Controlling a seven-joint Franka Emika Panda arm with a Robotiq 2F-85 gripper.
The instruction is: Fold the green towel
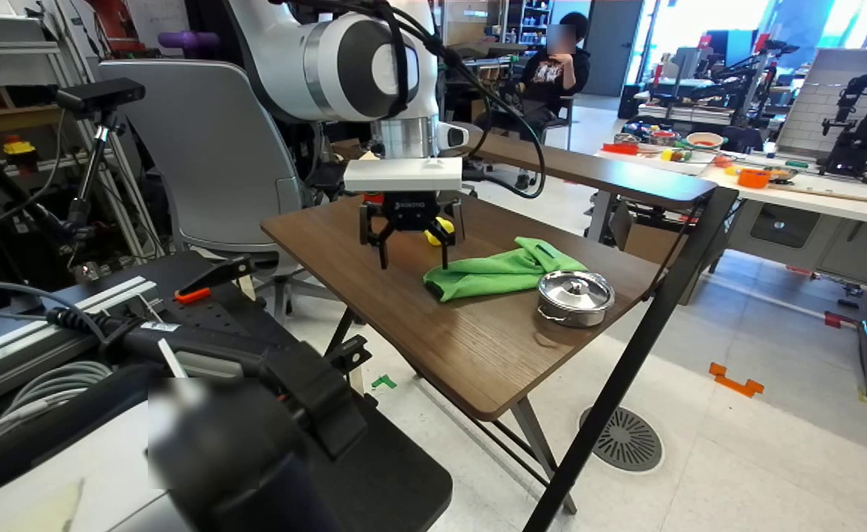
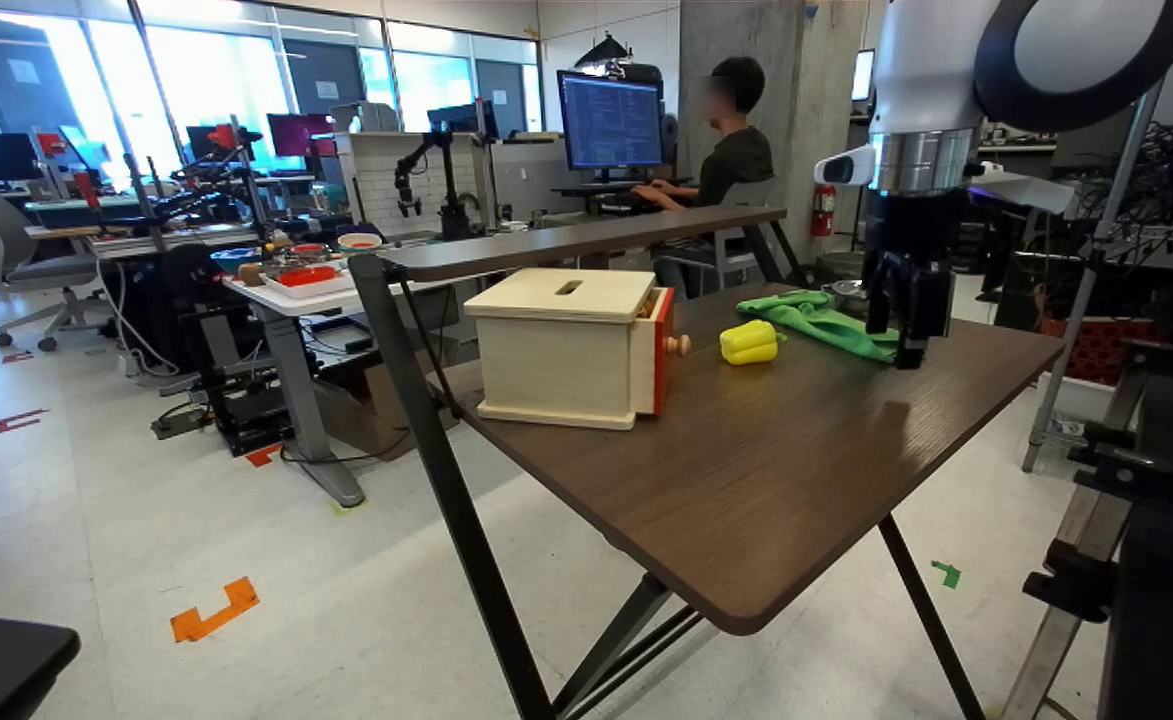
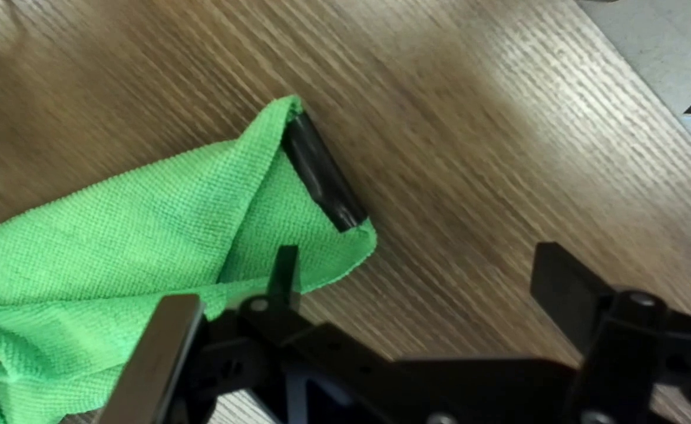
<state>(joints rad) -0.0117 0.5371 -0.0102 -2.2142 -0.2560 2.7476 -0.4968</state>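
The green towel lies rumpled and elongated on the brown table, seen in both exterior views (image 1: 496, 275) (image 2: 816, 322) and in the wrist view (image 3: 145, 229). Its near end has a black strip (image 3: 324, 171) along the edge, with a layer folded over beside it. My gripper (image 1: 414, 264) is open and empty, pointing down beside that end, apparently just above the table. In the wrist view the gripper (image 3: 419, 247) has its left finger overlapping the towel's corner and its right finger over bare wood. I cannot tell whether the left finger touches the cloth. In an exterior view the gripper (image 2: 906, 345) partly hides the towel's end.
A lidded metal pot (image 1: 576, 298) stands against the towel's far end. A yellow object (image 2: 749, 343) lies near the towel. A wooden box (image 2: 556, 365) with a red-fronted drawer stands at the table's edge. A raised shelf (image 2: 586, 240) runs along one side of the table (image 2: 746, 480).
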